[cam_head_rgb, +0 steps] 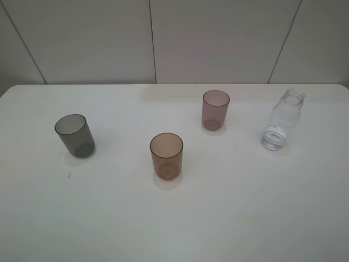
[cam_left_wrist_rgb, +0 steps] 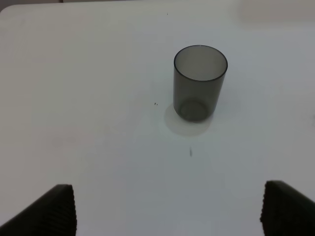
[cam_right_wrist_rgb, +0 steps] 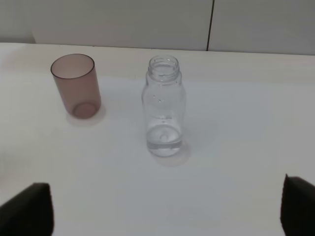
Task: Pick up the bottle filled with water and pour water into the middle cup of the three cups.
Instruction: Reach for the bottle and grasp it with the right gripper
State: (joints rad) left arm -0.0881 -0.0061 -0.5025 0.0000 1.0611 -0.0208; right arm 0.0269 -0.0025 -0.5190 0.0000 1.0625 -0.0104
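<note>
Standing upright and uncapped, the bottle (cam_right_wrist_rgb: 164,105) is straight ahead of the right gripper (cam_right_wrist_rgb: 162,216), whose jaws are spread wide and empty, well short of it. The pick-up looks not yet begun; next, the fingers (cam_right_wrist_rgb: 24,211) must advance to flank the bottle's body, then close gently. The mauve-pink cup (cam_right_wrist_rgb: 76,86) stands beside the bottle; the middle cup (cam_head_rgb: 166,155) lies farther toward the left gripper (cam_left_wrist_rgb: 167,211), also wide, facing the grey cup (cam_left_wrist_rgb: 199,83).
</note>
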